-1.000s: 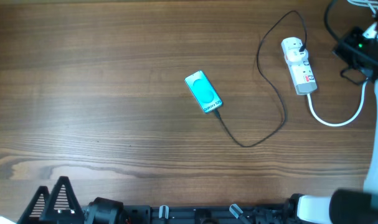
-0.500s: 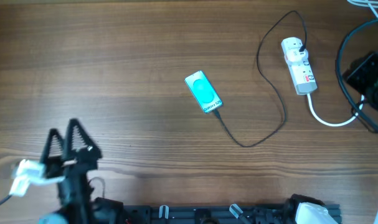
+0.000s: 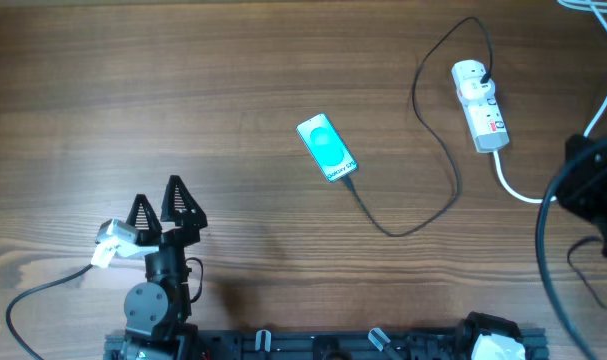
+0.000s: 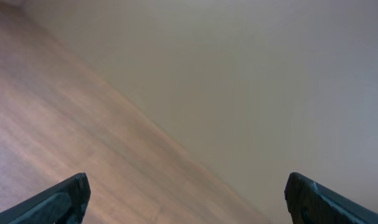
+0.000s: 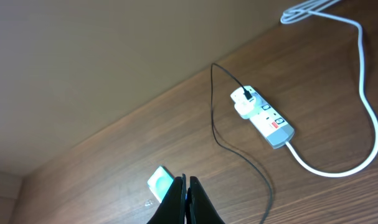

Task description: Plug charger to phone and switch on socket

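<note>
The phone lies flat mid-table with its cyan screen up; it also shows in the right wrist view. The thin black charger cable runs from the phone's near end in a loop to the white adapter, which sits in the white socket strip. The cable tip meets the phone's end. My left gripper is open and empty at the near left, far from the phone. My right gripper is shut and empty, held high above the table. The strip and cable lie ahead of it.
The strip's thick white cord curves off to the right, passing under my right arm; it also shows in the right wrist view. The left wrist view shows only bare wooden table and a plain wall.
My left arm has come into view and moved right over the near left of the table. My right arm has drawn back from the strip toward the near right edge.
</note>
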